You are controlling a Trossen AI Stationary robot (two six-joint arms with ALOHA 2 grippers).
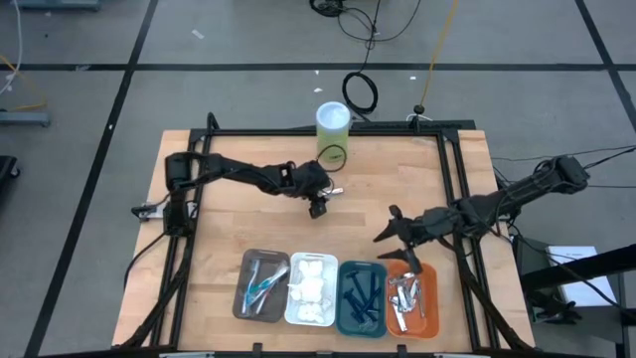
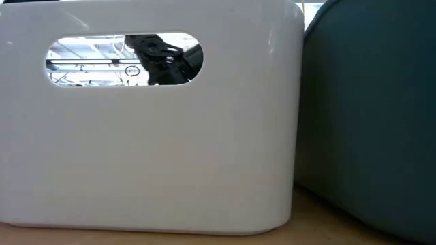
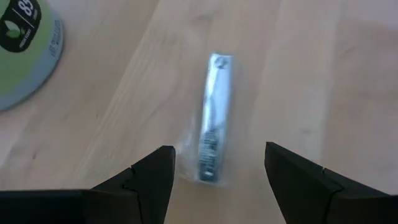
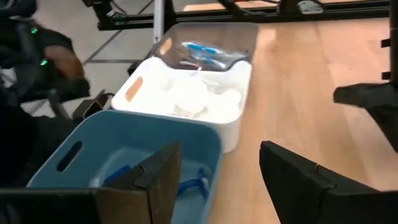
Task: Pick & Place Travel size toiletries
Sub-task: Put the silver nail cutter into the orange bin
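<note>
**Left gripper poised over a silver tool on the bare table**

On the pale wooden table [image 1: 219,229], the left gripper [image 3: 217,171] hangs with its two dark fingers apart above a small shiny silver metal tool [image 3: 212,118] sealed in clear wrap. The tool lies flat on the wood, alone, its long axis running straight away from the gripper between the open fingers, neither finger touching it. A tall green-and-white cylindrical canister [image 1: 333,134] stands near it at the table's far edge.

The right gripper [image 1: 396,239], fingers also spread and empty, hovers just above the row of four rounded trays at the near edge. The brown tray [image 1: 244,296] holds pale teal toothbrushes [image 1: 263,283], the white tray [image 1: 290,298] soft white wads [image 1: 312,288], the teal tray [image 1: 343,298] dark blue razors [image 1: 363,296], and the orange tray [image 1: 429,303] more silver tools [image 1: 407,295].
</note>
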